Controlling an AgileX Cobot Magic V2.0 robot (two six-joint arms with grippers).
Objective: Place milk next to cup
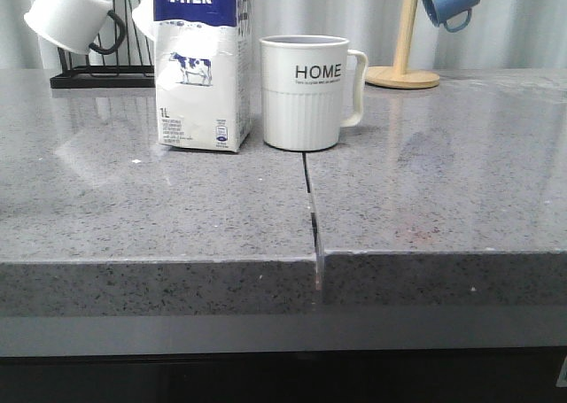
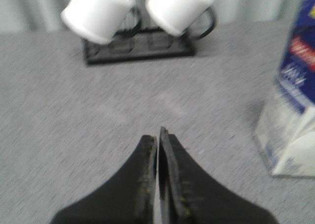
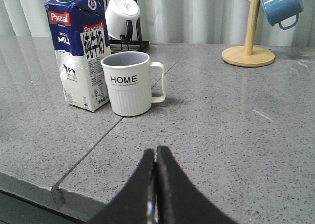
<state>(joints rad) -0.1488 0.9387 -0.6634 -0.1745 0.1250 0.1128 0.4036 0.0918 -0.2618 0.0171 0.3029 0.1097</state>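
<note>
The milk carton [image 1: 202,62] stands upright on the grey counter, white with a dark blue top and a cow picture. The white ribbed HOME cup [image 1: 306,93] stands right beside it on its right, a small gap between them, handle pointing right. Both also show in the right wrist view, the carton [image 3: 78,51] and the cup [image 3: 129,83]. In the left wrist view the carton [image 2: 295,101] is at the edge. My left gripper [image 2: 158,134] is shut and empty, off to the carton's left. My right gripper [image 3: 156,152] is shut and empty, in front of the cup. Neither gripper shows in the front view.
A black rack [image 1: 102,71] with rounder white mugs [image 1: 66,13] stands behind the carton at the back left. A wooden mug tree [image 1: 405,71] with a blue mug [image 1: 450,0] stands at the back right. A seam [image 1: 310,208] runs down the counter to its front edge.
</note>
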